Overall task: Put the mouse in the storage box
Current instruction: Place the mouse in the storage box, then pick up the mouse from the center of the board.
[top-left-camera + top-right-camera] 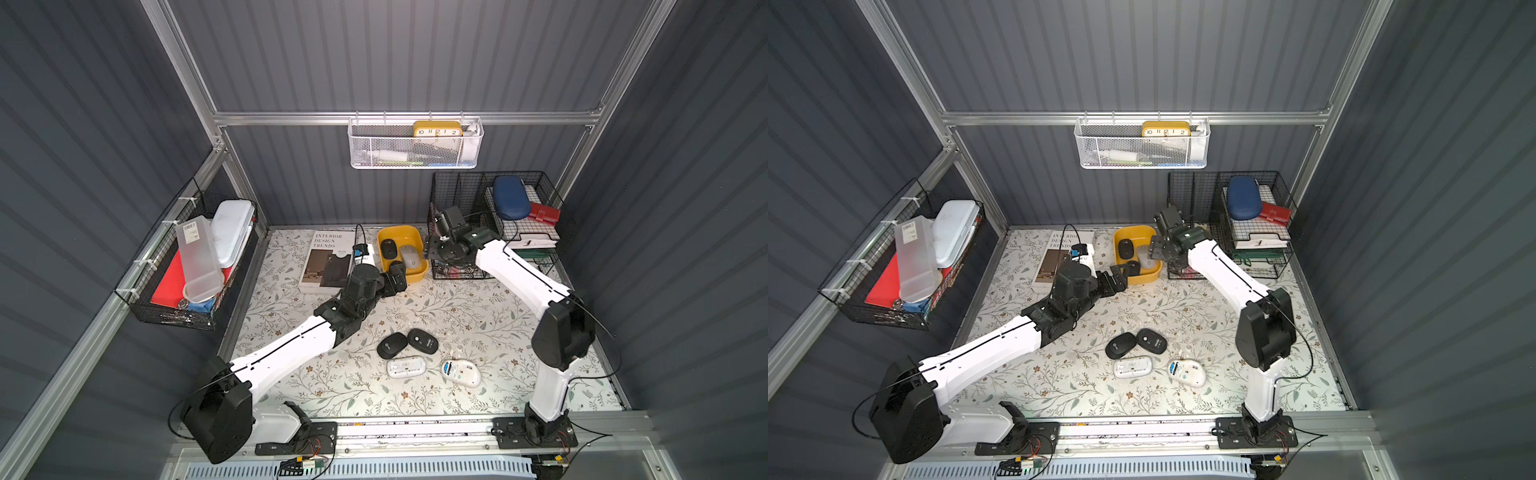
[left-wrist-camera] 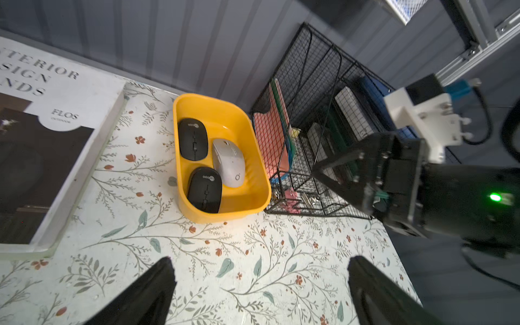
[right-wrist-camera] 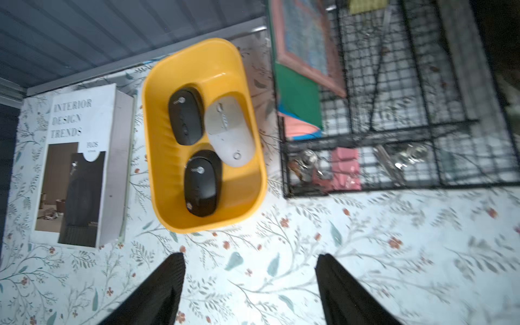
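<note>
yellow plastic walls of the storage box [image 2: 242, 198] kept a grey mouse [image 2: 228, 161] and two black mice [image 2: 193, 139] corralled, while four more mice [image 1: 392, 345] lay on the table [image 1: 478, 316] close together. we held the left gripper [image 2: 260, 261] and right gripper [image 3: 250, 256] near it, both splayed and empty, free, we judged, to fetch another.

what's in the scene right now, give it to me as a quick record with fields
box: yellow, on the table, between book and wire organiser
in box: two black mice, one grey mouse
loose on table: two more black mice, two white mice, undersides up
left gripper: open, empty, near box
right gripper: open, empty, near box
</note>
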